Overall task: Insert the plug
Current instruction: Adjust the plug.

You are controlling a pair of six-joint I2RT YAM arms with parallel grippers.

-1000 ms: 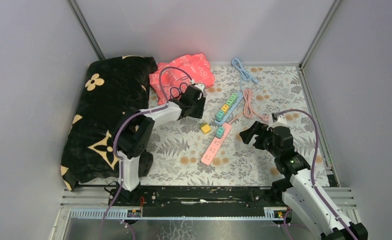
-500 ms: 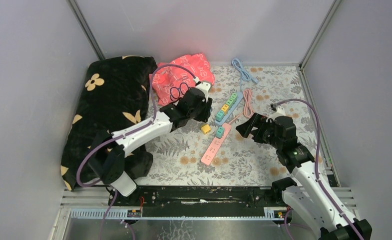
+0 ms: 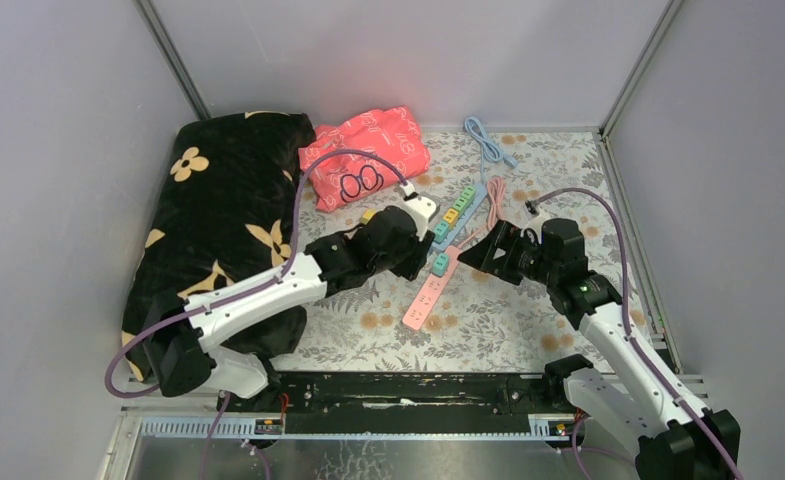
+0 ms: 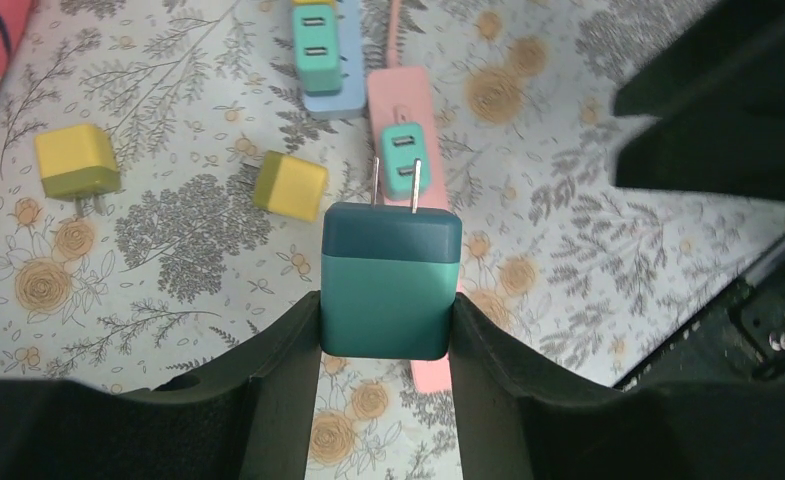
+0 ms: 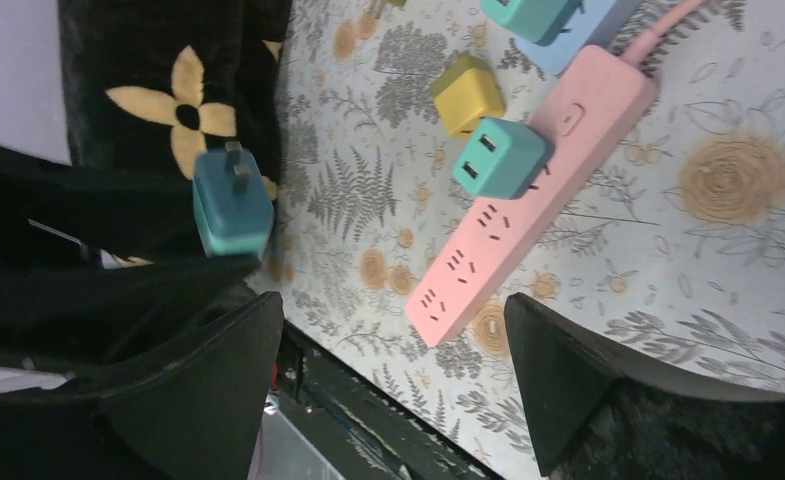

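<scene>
Grey walls close the bench at 9, 12 and 3 o'clock, and a rail runs along the 6 o'clock edge by the arm bases. A black blanket fills the 9 o'clock side, and a red cloth lies at about 11. A blue cable is bunched near the back wall. The barest bench is at 4 to 5 o'clock, right of the pink strip. That strip lies on a slant in the middle, with the blue strip just past it toward 12. The left tool is clamped on the teal plug, one finger on each side, prongs out toward 12 in the wrist view. The plug hangs above the bench. Its prongs point at the pink strip, just short of the seated plug already in it. Two yellow plugs lie loose at the tool's 10 o'clock. The right tool hovers at 3 o'clock of the pink strip, jaws wide and empty. In the right wrist view the strip's free slots show on the stretch below the seated plug.
</scene>
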